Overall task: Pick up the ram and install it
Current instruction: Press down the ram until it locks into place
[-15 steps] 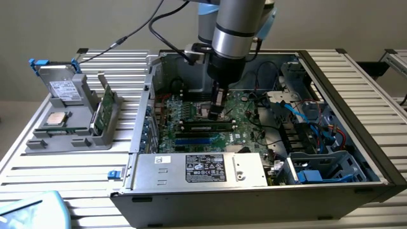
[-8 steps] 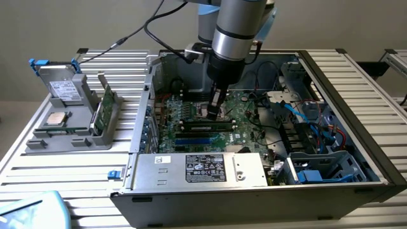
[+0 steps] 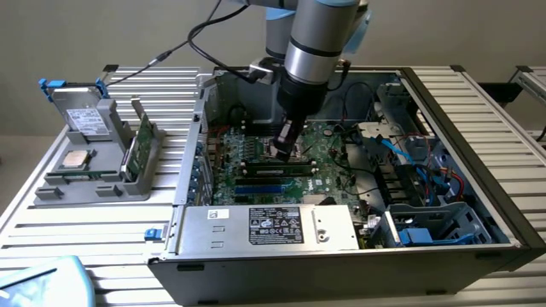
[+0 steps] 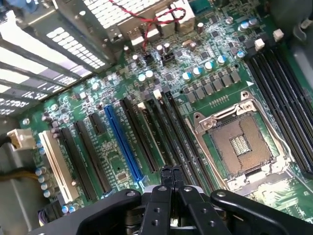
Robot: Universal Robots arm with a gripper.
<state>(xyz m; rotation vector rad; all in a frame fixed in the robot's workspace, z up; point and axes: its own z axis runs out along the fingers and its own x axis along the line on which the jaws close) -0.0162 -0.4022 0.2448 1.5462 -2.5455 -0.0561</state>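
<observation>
Ram (image 3: 277,170) seated in motherboard (image 3: 256,157) slot — gripper (image 3: 282,153) shut above

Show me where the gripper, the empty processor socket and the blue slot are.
gripper (image 4: 171,171): wrist view, between its closed fingertips.
processor socket (image 4: 240,146): wrist view, middle of its contact field.
blue slot (image 4: 122,143): wrist view, midway along its length.

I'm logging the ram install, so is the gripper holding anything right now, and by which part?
Nothing is held: the gripper is shut on itself, jaws together with nothing between them, low over the motherboard.
</observation>
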